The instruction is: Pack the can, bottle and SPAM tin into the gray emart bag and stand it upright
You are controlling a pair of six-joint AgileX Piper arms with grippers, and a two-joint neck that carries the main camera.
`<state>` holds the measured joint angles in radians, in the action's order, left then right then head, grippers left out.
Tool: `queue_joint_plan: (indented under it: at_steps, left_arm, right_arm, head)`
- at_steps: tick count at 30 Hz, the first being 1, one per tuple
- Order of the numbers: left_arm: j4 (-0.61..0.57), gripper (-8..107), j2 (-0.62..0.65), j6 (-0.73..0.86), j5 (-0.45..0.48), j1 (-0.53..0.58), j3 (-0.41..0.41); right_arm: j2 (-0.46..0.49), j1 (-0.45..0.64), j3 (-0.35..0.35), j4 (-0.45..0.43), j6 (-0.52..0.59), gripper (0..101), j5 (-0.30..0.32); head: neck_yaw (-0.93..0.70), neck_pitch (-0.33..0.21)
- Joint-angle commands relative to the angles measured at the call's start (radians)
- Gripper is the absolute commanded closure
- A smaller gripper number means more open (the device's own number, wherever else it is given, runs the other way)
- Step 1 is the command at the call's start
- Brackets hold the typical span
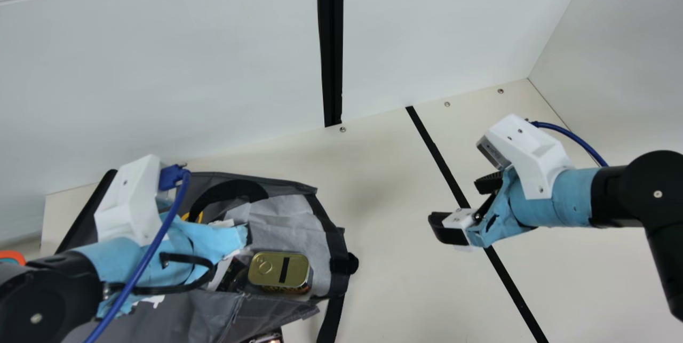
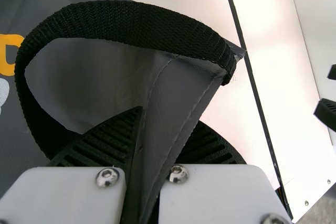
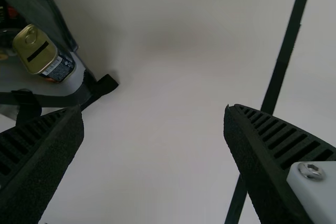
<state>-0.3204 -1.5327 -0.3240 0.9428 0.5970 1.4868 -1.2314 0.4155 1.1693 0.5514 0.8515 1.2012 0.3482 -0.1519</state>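
Observation:
The gray bag (image 1: 288,215) lies on its side at the main view's lower left, its mouth toward the right. Inside the mouth sits the SPAM tin (image 1: 278,268), gold end outward, beside a dark item (image 1: 233,274) I cannot identify surely. Over the bag is my left gripper (image 1: 205,249); in the left wrist view that gripper (image 2: 167,121) is shut on a gray fold of the bag (image 2: 173,103), near a black handle (image 2: 121,19). My right gripper (image 1: 459,205) stands open and empty, right of the bag; the right wrist view shows this gripper (image 3: 152,111) and the tin (image 3: 37,51).
A dark shiny object (image 1: 265,338) pokes out below the bag at the main view's bottom edge. An orange-rimmed item (image 1: 12,256) is at far left. White walls (image 1: 160,76) stand behind the table (image 1: 373,257) and at its right. A black strip (image 1: 507,265) crosses the tabletop.

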Motion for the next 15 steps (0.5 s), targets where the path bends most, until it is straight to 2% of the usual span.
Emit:
queue_joint_plan:
  at_steps: [1, 15]
  left_arm:
    - [0.000, 107, 0.000, 0.000, 0.000, 0.000, 0.000]
    - [0.000, 107, 0.000, 0.000, 0.000, 0.000, 0.000]
  right_arm:
    - [-0.008, -0.007, -0.013, 0.019, 0.020, 6, -0.006]
    - [-0.088, -0.085, -0.100, 0.109, 0.116, 6, -0.076]
  head:
    - [0.001, -0.023]
    - [0.001, -0.023]
